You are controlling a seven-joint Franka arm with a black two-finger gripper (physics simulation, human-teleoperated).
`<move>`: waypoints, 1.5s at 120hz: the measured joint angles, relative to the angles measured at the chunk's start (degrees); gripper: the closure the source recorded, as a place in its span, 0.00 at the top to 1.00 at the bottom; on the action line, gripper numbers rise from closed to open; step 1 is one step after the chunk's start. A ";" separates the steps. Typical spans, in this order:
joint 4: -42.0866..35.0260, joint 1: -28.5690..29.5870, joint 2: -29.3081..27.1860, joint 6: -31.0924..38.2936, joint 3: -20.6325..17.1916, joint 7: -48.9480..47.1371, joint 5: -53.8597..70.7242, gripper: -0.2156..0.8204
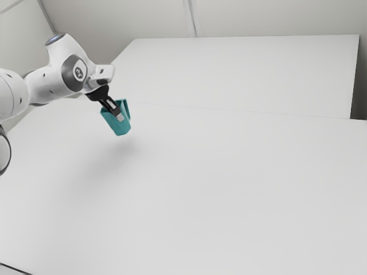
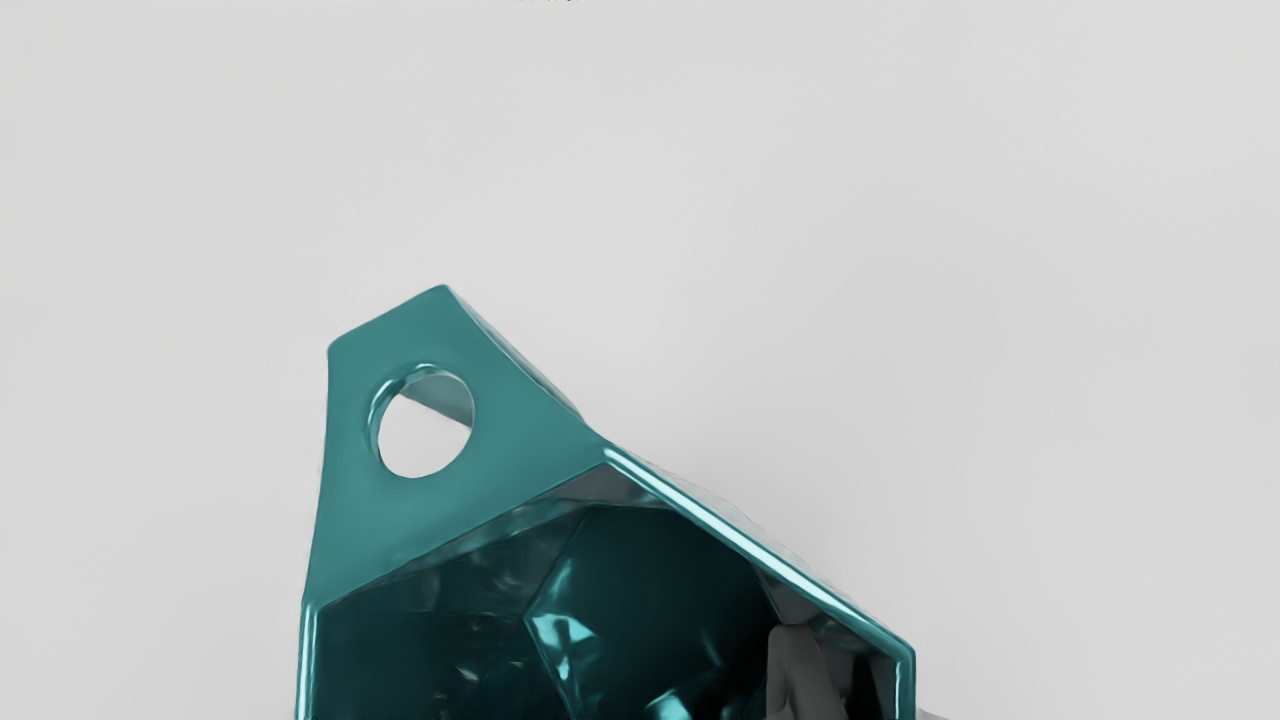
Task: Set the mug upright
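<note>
In the exterior view the black gripper (image 1: 118,116) points down and toward the exterior view's right, shut on the wall of the teal mug (image 1: 119,128). The faceted mug hangs above the table, tilted, its handle on the exterior view's right side. In the wrist view, the open mouth of the mug (image 2: 460,520) faces the camera, with the holed handle at one corner. One finger of the gripper (image 2: 868,692) is inside the mug and a sliver of the other shows outside, the mug's wall between them. The lower part of the mouth is cut off there.
A broad white table (image 1: 229,189) stretches beneath the mug, with a soft shadow below it. Behind it stands a pale panel (image 1: 246,71), meeting the table along a thin seam. The arm comes in from the exterior view's left.
</note>
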 joint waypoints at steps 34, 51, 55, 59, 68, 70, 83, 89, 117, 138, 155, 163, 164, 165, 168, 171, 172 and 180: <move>-9.13 -10.77 -3.55 5.51 2.93 -10.52 9.47 0.03; -11.43 -13.31 -3.76 6.91 3.07 -15.75 13.02 0.03; -11.89 -13.87 -3.80 7.17 3.06 -17.01 13.88 0.03; -12.31 -14.25 -3.77 7.43 3.06 -18.22 14.54 0.03; -13.51 -14.94 -3.56 8.17 3.06 -20.76 15.55 0.03; -13.66 -15.03 -3.50 8.33 3.06 -21.29 15.75 0.03; -14.11 -15.28 -3.19 9.40 3.06 -24.43 16.56 0.03; -14.14 -15.22 -2.95 9.86 3.04 -25.71 16.76 0.03; -13.94 -14.45 -0.78 12.13 2.69 -30.21 16.15 0.03; -13.91 -14.44 -0.08 12.97 2.53 -32.64 16.05 0.03; -13.91 -14.53 0.07 13.17 2.55 -33.91 15.85 0.26; -13.91 -14.51 -0.08 13.20 2.60 -34.35 15.94 0.40; -13.91 -14.51 -0.11 13.20 2.60 -34.40 15.97 0.41; -13.90 -14.51 -0.14 13.19 2.60 -34.45 16.00 0.43; -13.87 -14.51 -0.23 13.17 2.62 -34.60 16.09 0.47; -13.82 -14.51 -0.32 13.12 2.65 -34.73 16.17 0.51; -13.79 -14.51 -0.34 13.11 2.66 -34.78 16.20 0.52; -13.61 -14.52 -0.59 12.95 2.71 -35.07 16.38 0.59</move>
